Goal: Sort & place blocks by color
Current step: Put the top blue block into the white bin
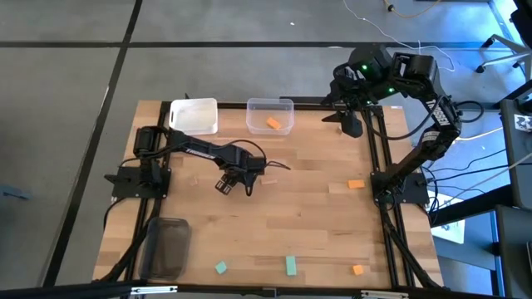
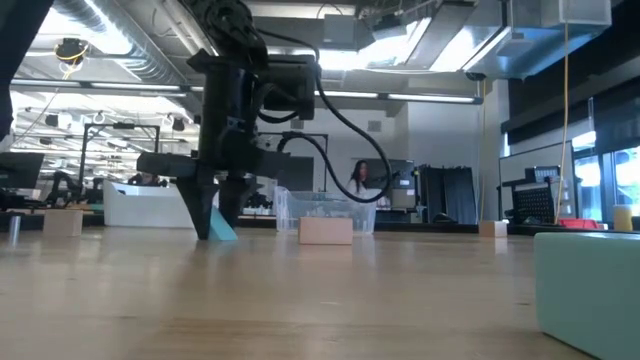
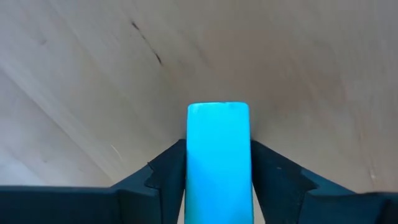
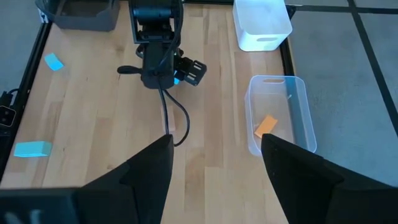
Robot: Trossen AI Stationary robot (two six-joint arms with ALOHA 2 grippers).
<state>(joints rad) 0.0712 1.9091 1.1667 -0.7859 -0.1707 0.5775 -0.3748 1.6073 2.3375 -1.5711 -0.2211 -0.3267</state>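
Left tool (image 3: 217, 180): we see it clamped on a teal-green wooden bar block (image 3: 218, 155), long axis pointing 12 o'clock.
Right tool (image 4: 214, 162): part open, empty, parked.

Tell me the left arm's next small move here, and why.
Probably close fully and lift. The left pincer has a teal block between its fingers, low over the wooden table, so the block looks grasped or nearly so. Then carry it to a bin; the clear bin already holds an orange block. The right pincer waits open.
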